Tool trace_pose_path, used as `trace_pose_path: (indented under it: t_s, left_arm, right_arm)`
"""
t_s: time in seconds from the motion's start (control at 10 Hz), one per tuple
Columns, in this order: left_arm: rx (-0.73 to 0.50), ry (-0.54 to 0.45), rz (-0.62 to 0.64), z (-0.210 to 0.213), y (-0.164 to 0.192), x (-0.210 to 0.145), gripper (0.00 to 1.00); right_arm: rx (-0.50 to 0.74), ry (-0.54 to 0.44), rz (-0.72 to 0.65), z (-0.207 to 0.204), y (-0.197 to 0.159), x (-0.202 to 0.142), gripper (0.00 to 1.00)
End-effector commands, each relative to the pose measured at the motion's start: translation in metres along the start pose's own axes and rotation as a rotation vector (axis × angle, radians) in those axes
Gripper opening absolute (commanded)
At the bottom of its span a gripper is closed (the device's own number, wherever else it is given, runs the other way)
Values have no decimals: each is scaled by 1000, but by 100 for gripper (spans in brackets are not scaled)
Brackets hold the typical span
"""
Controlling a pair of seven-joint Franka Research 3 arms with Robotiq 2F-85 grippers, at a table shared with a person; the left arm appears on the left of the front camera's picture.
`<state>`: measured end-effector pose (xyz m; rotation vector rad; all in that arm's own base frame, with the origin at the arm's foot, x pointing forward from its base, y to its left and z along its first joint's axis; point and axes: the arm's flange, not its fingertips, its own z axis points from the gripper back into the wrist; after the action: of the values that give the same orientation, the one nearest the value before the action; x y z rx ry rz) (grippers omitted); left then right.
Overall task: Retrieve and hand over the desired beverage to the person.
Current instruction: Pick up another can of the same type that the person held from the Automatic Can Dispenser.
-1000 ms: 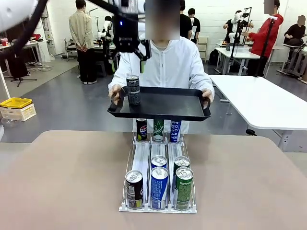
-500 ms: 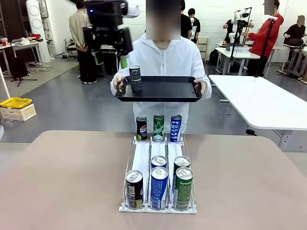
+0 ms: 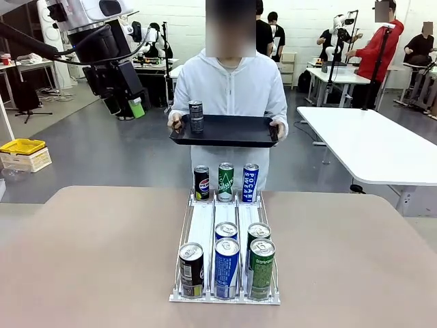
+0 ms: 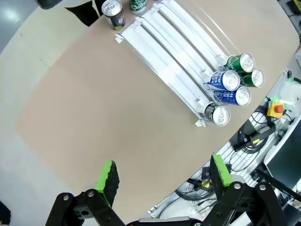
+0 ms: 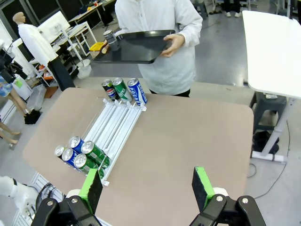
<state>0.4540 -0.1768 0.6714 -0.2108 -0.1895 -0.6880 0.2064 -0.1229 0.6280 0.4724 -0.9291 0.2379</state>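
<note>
Jaws wide apart and empty, my left gripper (image 3: 125,106) hangs high off to my left, well above table level. From that wrist I look down between the green pads (image 4: 108,176) at bare tabletop. My right gripper (image 5: 146,184) is spread open as well. It holds nothing and is raised over the right side of the table (image 3: 89,260).

The beverage is a slim dark can (image 3: 196,116). It stands upright on a black tray (image 3: 229,141) that the person (image 3: 232,85) in a white hooded jacket holds level in front of the body, at the far side of the table. One hand grips each short end. The can is at the end of the tray on my left, just beside the person's hand (image 3: 176,124) there. Tray and can are beyond the table's far edge, well apart from both my grippers.

On the table a white rack (image 3: 203,225) with three lanes runs from near to far. At its far end three cans stand upright in a row: a Pepsi can (image 3: 201,183), a green can (image 3: 226,181) and a blue Pocari Sweat can (image 3: 250,182). At its near end sit five more. A dark one (image 3: 191,270) is in the left lane, two blue ones (image 3: 227,268) are in the middle lane and two green ones (image 3: 261,268) are in the right lane.
</note>
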Motion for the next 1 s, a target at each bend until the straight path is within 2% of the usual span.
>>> trace_pose_path:
  t_s: [0.0,0.5,0.6,0.7,0.8,0.9]
  left_arm:
    - [29,2,5,4,-8,3,100]
    - [6,-1,-10,2,-6,2,100]
    - [-2,-37,-177,12,4,-17,100]
    - [-69,-107,-280,31,9,-44,100]
    - [-91,-215,-384,56,2,-87,100]
    - [-62,-327,-465,76,3,-125,100]
  right_arm:
    - [2,0,-1,-2,-1,-1,100]
    - [2,0,-1,-2,-1,-1,100]
    - [2,0,-1,-2,-1,-1,100]
    - [2,0,-1,-2,-1,-1,100]
    - [2,0,-1,-2,-1,-1,100]
    - [2,0,-1,-2,-1,-1,100]
